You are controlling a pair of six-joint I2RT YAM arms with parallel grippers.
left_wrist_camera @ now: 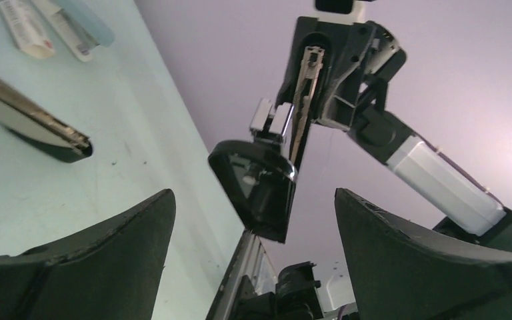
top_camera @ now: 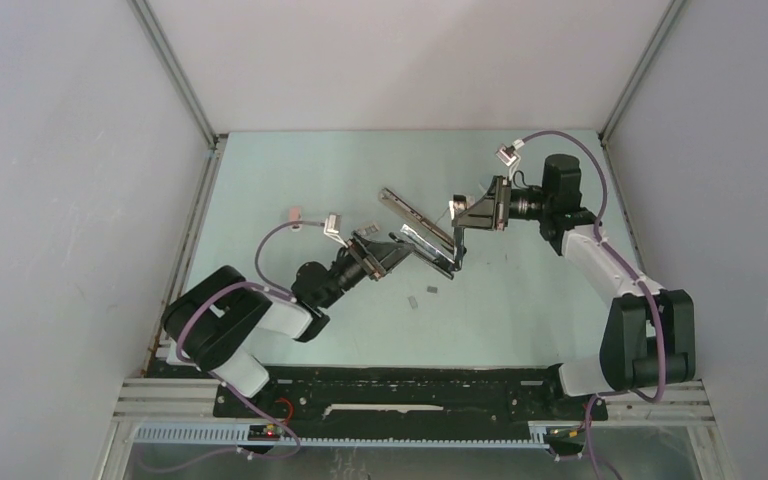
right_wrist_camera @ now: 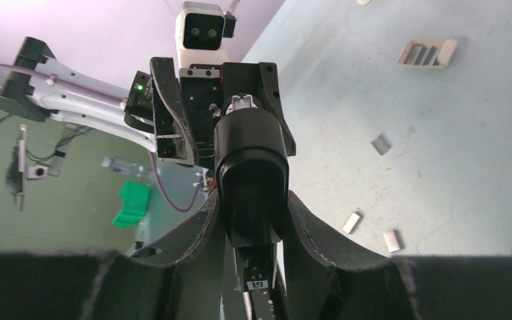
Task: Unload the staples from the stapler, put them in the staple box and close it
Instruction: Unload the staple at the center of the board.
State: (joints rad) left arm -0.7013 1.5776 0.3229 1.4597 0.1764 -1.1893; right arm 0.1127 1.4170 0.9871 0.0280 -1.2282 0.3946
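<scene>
While the right gripper [right_wrist_camera: 253, 197] clamps the black stapler [right_wrist_camera: 250, 153] in the air and the left gripper [left_wrist_camera: 253, 195] hangs wide open around its end, the left should close in squarely and pinch only a strip in the rail [left_wrist_camera: 305, 87]. Some staples [right_wrist_camera: 352, 222] lie loose on the table [right_wrist_camera: 453, 167] below; whether any sit inside the rail is hidden.

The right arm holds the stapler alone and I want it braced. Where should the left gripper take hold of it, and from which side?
Take the stapler by its black rounded end, hanging between the left gripper and its open fingers. Probably come straight ahead, one finger on each narrow side: that end is free and points this way, while the right gripper clamps the part behind.
</scene>
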